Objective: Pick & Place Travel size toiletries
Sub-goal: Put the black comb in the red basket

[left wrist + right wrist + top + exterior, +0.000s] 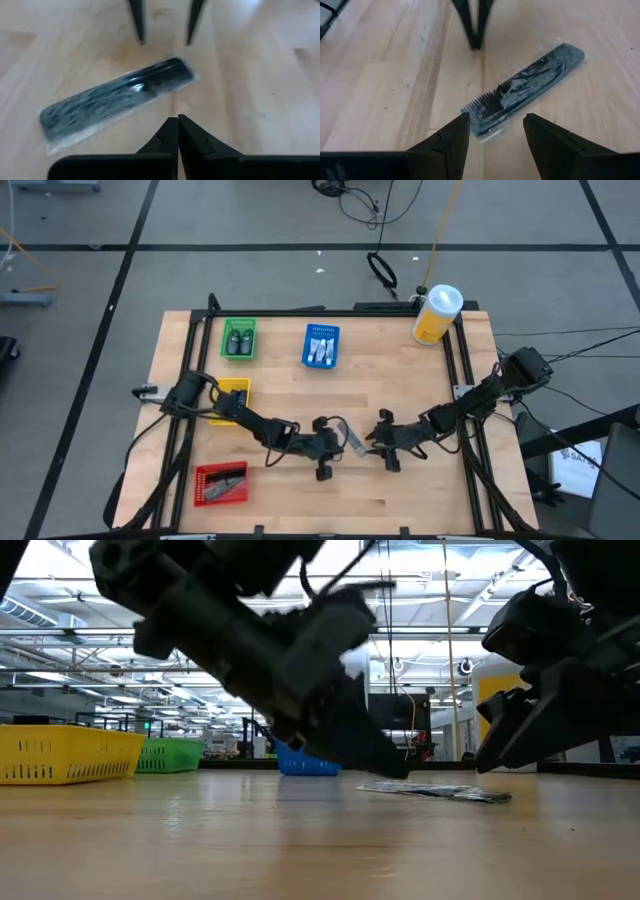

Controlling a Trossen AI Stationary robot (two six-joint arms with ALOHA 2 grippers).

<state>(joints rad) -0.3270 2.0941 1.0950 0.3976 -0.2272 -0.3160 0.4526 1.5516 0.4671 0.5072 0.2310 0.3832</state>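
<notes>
One toiletry lies flat mid-table: a black comb in a clear packet [352, 441] [436, 792] [117, 98] [527, 84]. My left gripper [328, 448] [178, 120] is shut, its tips just off one long side of the packet, apart from it in the right wrist view. My right gripper [385, 442] [496, 127] is open and low over the table. Its two fingers stand either side of the comb's toothed end [482, 111] without touching it. Other toiletries sit in the trays.
A green tray [238, 338] with dark bottles and a blue tray [320, 346] with whitish tubes stand at the far side. A yellow tray [234, 394] sits under my left arm, and a red tray [220, 484] with grey packets near the front left. A yellow canister [436, 313] stands far right.
</notes>
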